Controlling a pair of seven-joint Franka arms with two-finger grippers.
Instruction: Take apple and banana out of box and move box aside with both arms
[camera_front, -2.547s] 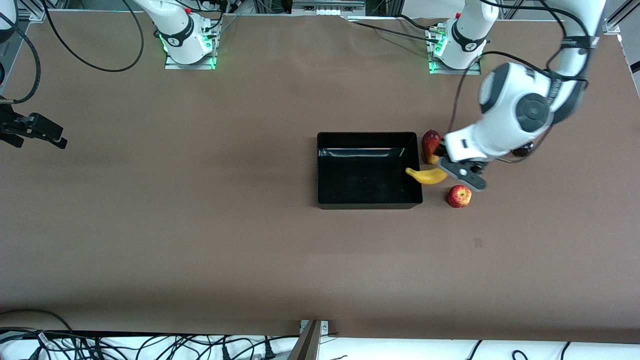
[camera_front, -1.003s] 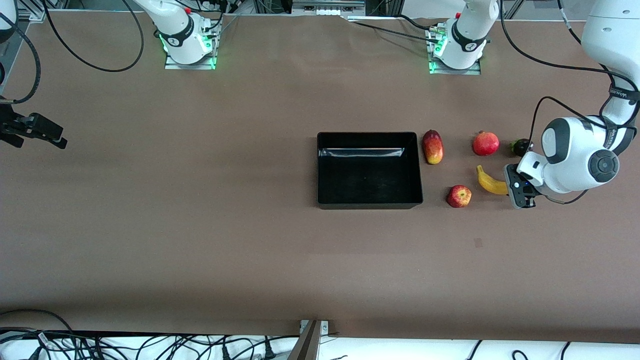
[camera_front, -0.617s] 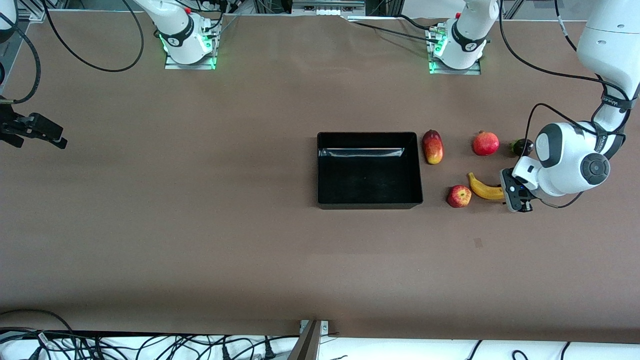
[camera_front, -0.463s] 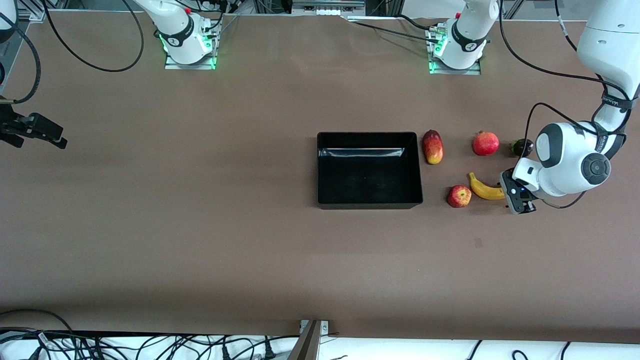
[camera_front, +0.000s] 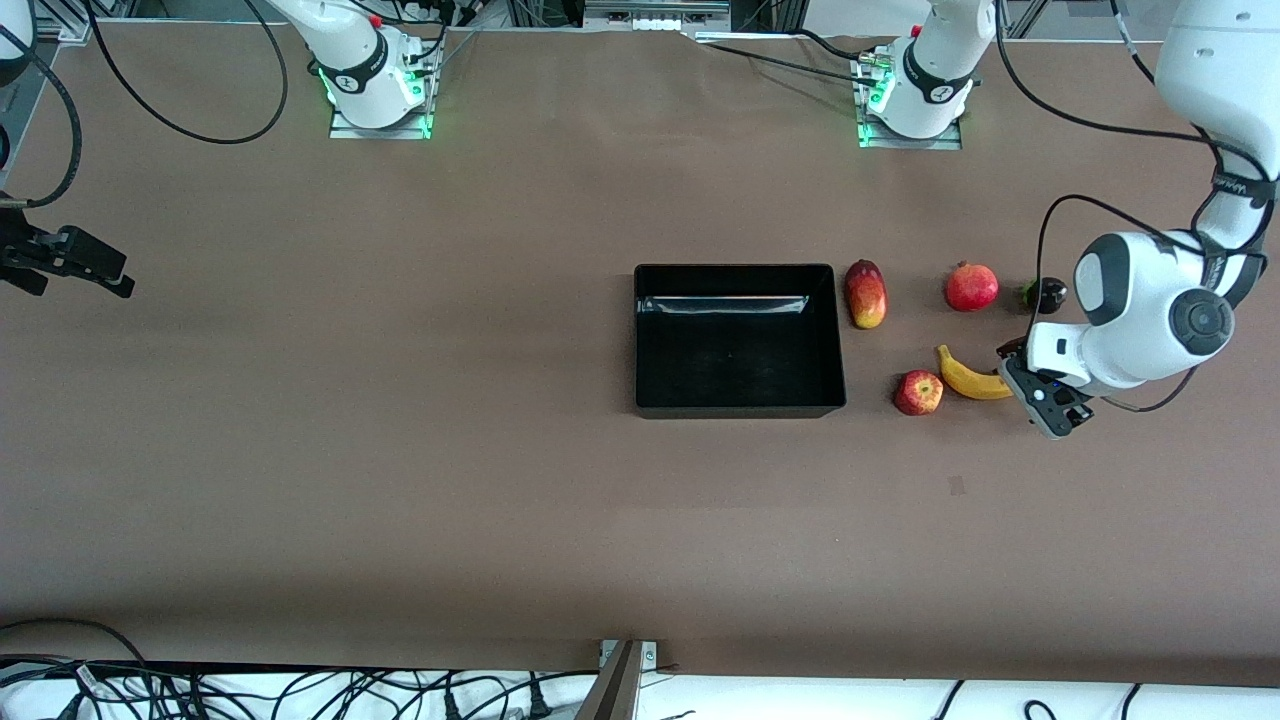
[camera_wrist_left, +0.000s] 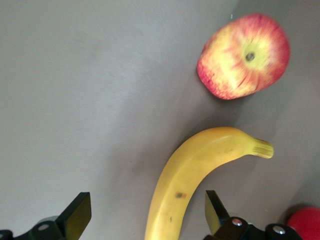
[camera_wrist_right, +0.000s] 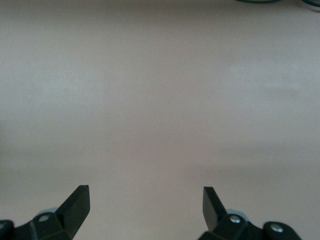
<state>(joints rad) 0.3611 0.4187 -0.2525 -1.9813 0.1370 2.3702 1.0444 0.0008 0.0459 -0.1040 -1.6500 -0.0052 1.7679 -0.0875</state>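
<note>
The shallow glossy black open-top box (camera_front: 740, 340) sits empty near the middle of the brown desk (camera_front: 400, 450); its low stiff walls look light but slick, so each arm would best pinch a short wall at either end and lift or slide together. The small round red-and-yellow apple (camera_front: 918, 392) and the curved yellow banana (camera_front: 970, 376) lie on the desk toward the left arm's end, just beside each other but apart. The left gripper (camera_front: 1045, 400) hangs low at the banana's end away from the stem with its fingers spread wide and nothing clamped. The right gripper (camera_front: 75, 262) waits over bare desk at the right arm's end, fingers likewise apart. The left wrist view alone shows the banana (camera_wrist_left: 192, 185) lying free between the open fingers (camera_wrist_left: 75, 215) and the apple (camera_wrist_left: 244, 56) with its stem dimple; the front view alone shows the box and both arms.
</note>
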